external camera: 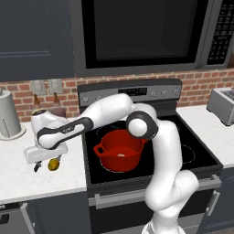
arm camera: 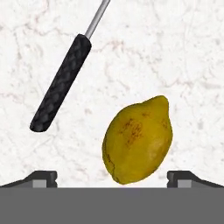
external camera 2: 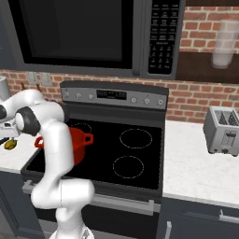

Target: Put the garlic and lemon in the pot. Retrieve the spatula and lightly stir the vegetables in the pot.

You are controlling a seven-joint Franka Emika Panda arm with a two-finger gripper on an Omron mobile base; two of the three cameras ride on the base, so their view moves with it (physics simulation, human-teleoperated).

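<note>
On the white counter (external camera: 27, 176) left of the stove, the gripper (arm camera: 112, 179) hovers with jaws spread wide, one lemon (arm camera: 137, 140) lying between them, one spatula (arm camera: 63, 81) beside it. One red pot (external camera: 119, 150) holds one garlic (external camera: 121, 155).

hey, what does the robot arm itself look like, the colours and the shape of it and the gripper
The arm is made of thick, rounded, glossy white segments linked by dark grey to black joints, one a round dark disc at the elbow. A black band runs along the forearm. The gripper is a boxy white block with two small dark fingers. In the hand view the fingertips look grey and squared-off. No loose cables or readable markings show.
</note>
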